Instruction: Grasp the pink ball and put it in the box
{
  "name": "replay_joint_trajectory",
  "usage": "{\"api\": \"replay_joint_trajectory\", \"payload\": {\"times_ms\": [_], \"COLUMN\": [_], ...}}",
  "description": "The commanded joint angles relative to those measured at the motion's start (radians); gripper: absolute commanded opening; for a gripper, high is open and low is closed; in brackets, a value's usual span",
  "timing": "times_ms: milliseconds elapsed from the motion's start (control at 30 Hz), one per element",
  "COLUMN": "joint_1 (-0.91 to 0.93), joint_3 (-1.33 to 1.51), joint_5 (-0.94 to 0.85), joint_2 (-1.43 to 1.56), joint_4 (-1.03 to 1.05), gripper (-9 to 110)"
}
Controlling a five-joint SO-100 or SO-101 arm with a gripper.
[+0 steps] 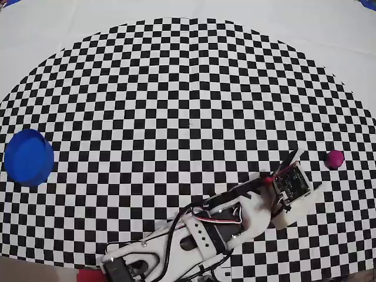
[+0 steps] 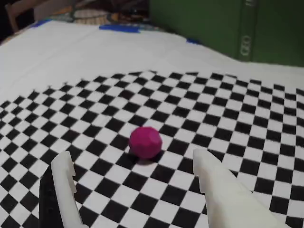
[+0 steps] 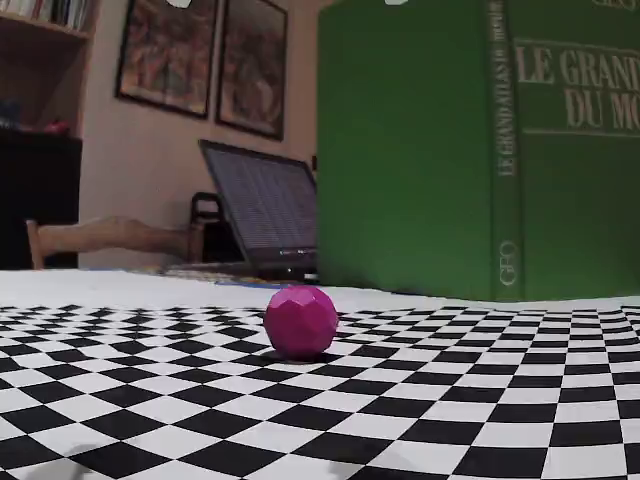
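The step in hand looks like the approach to the grasp. In the wrist view the pink ball (image 2: 145,141) sits at the centre of the frame on the checkered mat (image 2: 228,109), with the claw (image 2: 135,164) spread wide and empty — one white finger at the lower left, the other at the lower right, neither touching the ball. To do this well, I judge the claw should go forward and down so that the ball lies between the fingers at its widest part, then close gently; the ball is faceted and free to roll, so a glancing touch from one finger could push it away.

In the overhead view the arm (image 1: 205,226) reaches from the bottom edge toward the right of the frame, its wrist low and pointed at the ball (image 1: 335,158), which lies at the far right of the mat, a little apart from the claw tip. The box (image 1: 28,157) stands at the far left edge of the frame, well apart from the ball — a long carry across the bench. The fixed view shows the ball (image 3: 301,322) resting on the mat, with a green book (image 3: 480,150) standing behind it.
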Motion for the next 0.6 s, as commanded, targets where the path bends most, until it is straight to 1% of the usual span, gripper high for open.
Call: {"api": "replay_joint_trajectory", "payload": {"times_ms": [0, 233, 567], "joint_1": [-0.008, -0.02, -0.023], "joint_3": [0.008, -0.011, -0.091], "joint_5": [-0.002, -0.008, -0.008], "joint_2": [-0.02, -0.114, -0.255], "joint_4": [-0.026, -0.086, -0.1], "gripper": [29, 29, 29]}}
